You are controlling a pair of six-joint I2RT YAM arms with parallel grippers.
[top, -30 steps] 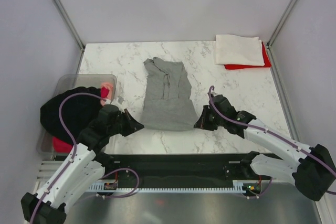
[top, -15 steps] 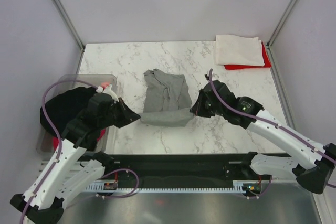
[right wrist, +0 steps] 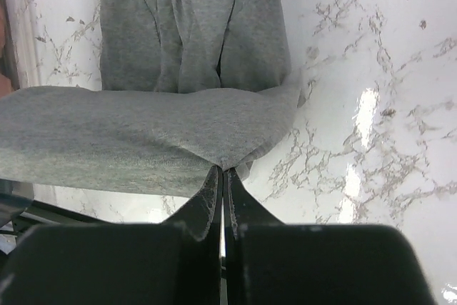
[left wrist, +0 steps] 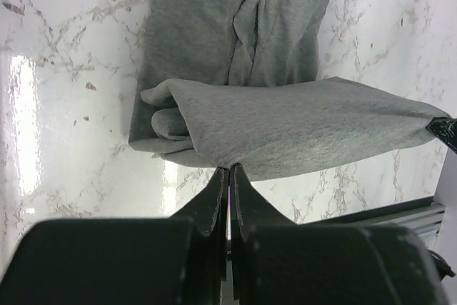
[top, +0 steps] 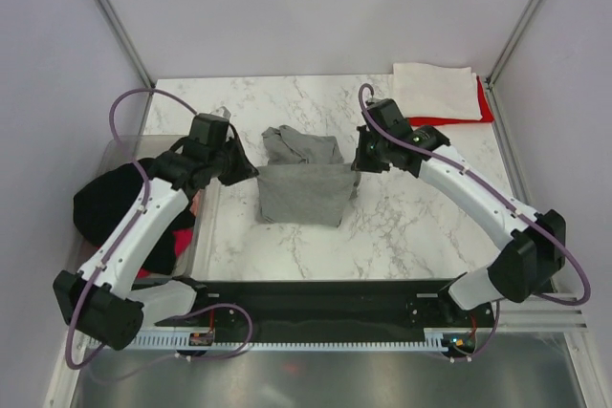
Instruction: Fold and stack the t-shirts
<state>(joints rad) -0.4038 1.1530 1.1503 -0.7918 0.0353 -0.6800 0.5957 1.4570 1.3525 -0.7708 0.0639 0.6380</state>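
Note:
A heather grey t-shirt [top: 300,194] lies in the middle of the marble table [top: 421,226]. Its near edge is lifted and stretched between my two grippers, above the part that still lies flat. My left gripper [top: 251,171] is shut on the left corner of that edge, and the left wrist view shows the cloth [left wrist: 300,130] pinched at the gripper's tips [left wrist: 229,169]. My right gripper [top: 357,162] is shut on the right corner, with cloth [right wrist: 136,133] pinched at its tips [right wrist: 223,170]. A folded white t-shirt [top: 432,91] lies on a red one [top: 486,106] at the far right.
A clear plastic tub [top: 205,232] stands at the left edge with a black t-shirt [top: 103,202] hanging over it and a pink one [top: 187,209] inside. Metal frame posts [top: 115,21] rise at the far corners, with plain walls at the back, left and right.
Both grippers have travelled from the near edge towards the far side, lifting the grey t-shirt's near edge up and over its flat part. Both arms are stretched further out.

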